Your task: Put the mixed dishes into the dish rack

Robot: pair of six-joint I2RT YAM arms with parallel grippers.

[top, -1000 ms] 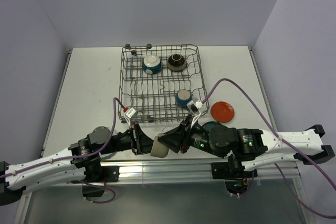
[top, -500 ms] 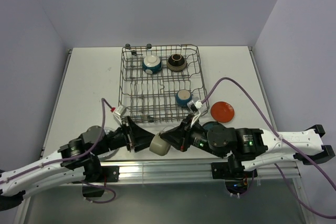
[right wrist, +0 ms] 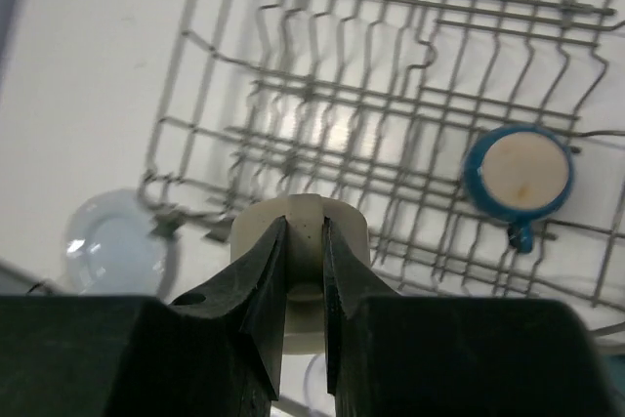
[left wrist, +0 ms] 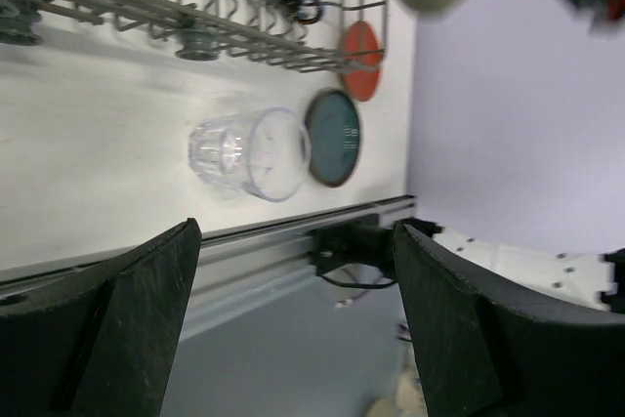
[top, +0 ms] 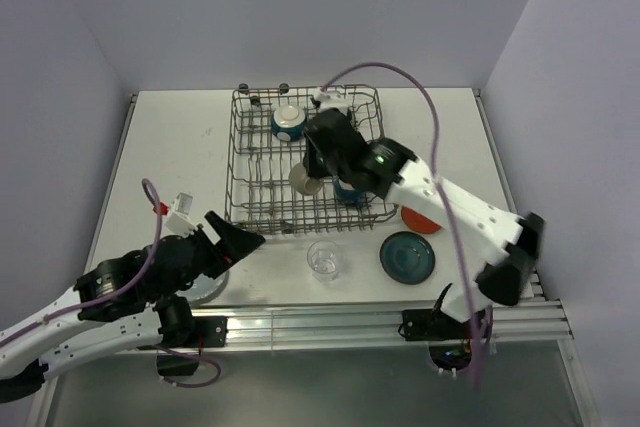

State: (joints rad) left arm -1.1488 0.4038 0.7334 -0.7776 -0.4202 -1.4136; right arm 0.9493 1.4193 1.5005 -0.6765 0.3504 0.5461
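You are in the placing step. Your right gripper (right wrist: pixel 304 241) is clamped on the wall of the beige cup (right wrist: pixel 298 227) and holds it above the dish rack (top: pixel 237 152), just left of centre in the top view. The next move looks like a straight descent into the free tines below, keeping clear of the blue mug (right wrist: pixel 518 175) at the right of the wrist view, then letting go. Your left gripper (left wrist: pixel 296 227) is spread wide and empty at the lower left of the top view. It faces the clear glass (top: pixel 323 259) (the teal plate (top: pixel 408 257) lies just right of it on the table), probably its next pick.
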